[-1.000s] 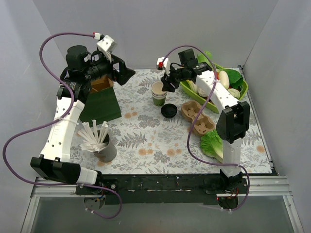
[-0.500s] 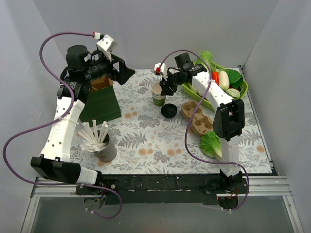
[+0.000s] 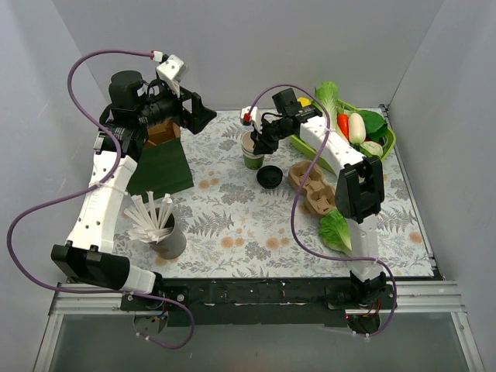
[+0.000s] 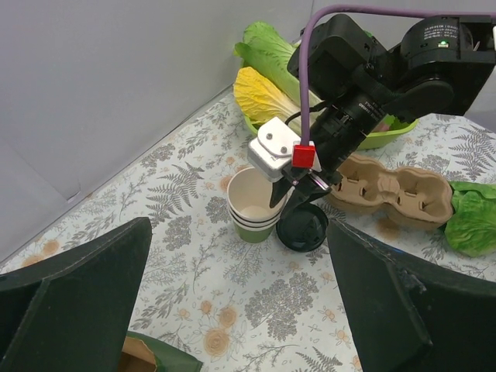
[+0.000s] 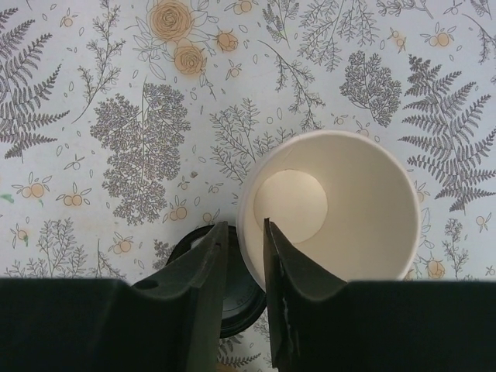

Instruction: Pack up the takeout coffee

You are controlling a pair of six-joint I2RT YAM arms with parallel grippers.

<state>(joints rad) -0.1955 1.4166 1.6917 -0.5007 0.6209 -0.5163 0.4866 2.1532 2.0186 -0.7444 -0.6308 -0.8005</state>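
Narrowly, right gripper (image 5: pixel 244 226) straddles cup (image 5: pixel 341 203) rim.

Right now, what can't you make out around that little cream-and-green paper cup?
Right wrist view: the flat round black plastic lid is mostly hidden by a finger of the right gripper.
Same view: whether that gripper actually pinches the rim of the cream-and-green paper cup; contact isn't visible.
Top view: the gripper's fingertips are too small and dark to separate.
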